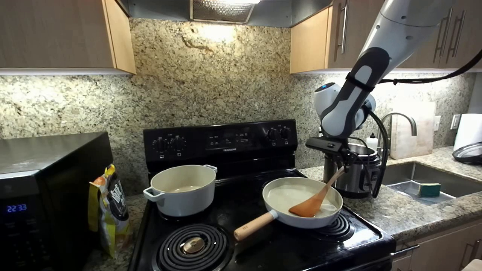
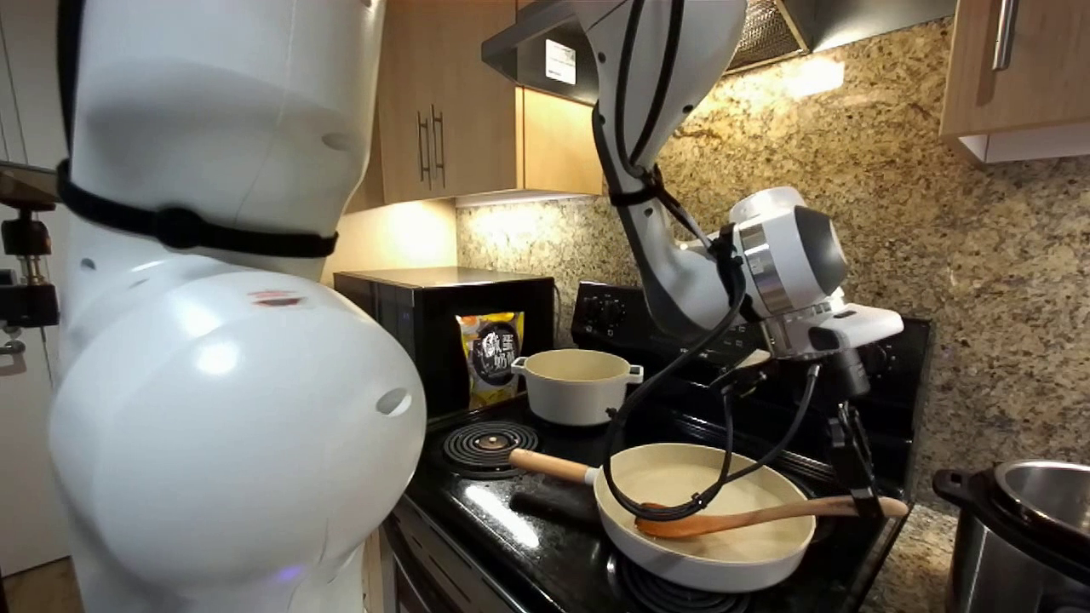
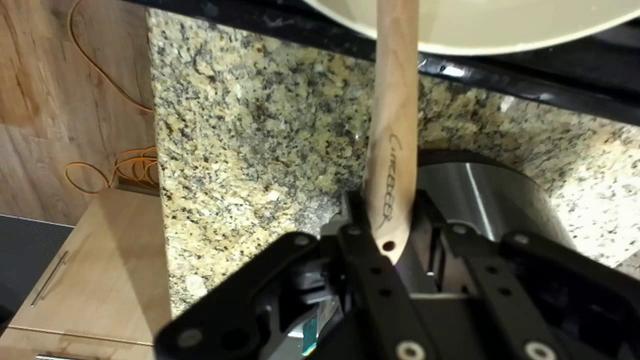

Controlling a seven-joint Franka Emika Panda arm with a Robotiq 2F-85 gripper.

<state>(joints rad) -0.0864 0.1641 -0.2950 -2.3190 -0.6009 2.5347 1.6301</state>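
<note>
In an exterior view, we see a pale pot [image 1: 188,202] at nine o'clock from the frying pan [image 1: 283,197]; a wooden spatula [image 1: 315,198] slants from inside that pan toward one-thirty, our gripper [image 3: 390,210] clamped on its upper end; a steel cooker [image 1: 351,183] stands at two o'clock.

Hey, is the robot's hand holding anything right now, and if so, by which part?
The hand holds the wooden spatula by its handle, close to the end with the small hole.
</note>
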